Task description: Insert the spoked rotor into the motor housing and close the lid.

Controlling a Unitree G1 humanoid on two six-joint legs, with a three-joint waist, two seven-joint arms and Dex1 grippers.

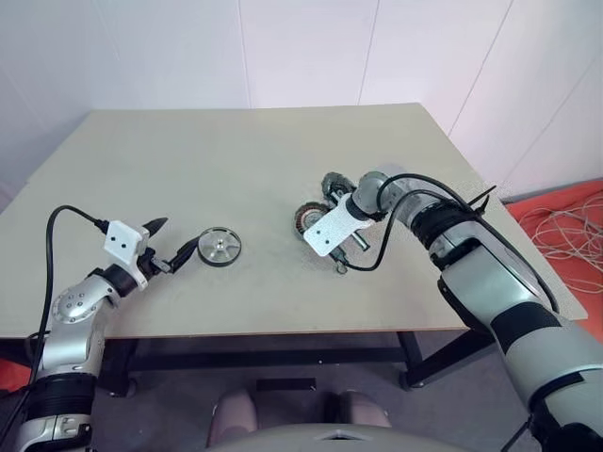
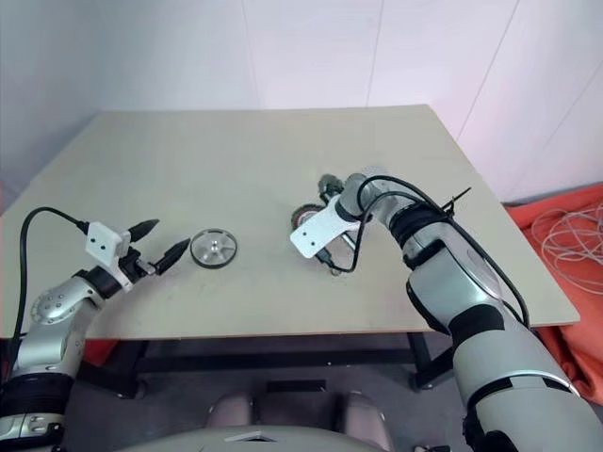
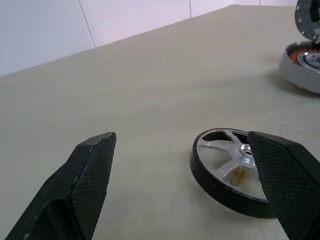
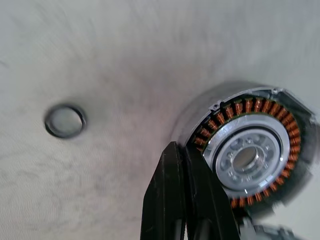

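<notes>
**Risk: rotor pushed aside, housing nudged**

The left gripper stands wide open, one finger overlapping the spoked rotor, which lies flat well in from the table front edge. Closing off-centre could slide it away. Farther back, the right gripper is closed and empty over the motor housing; contact could shift it. The lid stands just behind.

Bare counter toward the far edge and far-left corner; rotor, housing mid-counter.
</notes>
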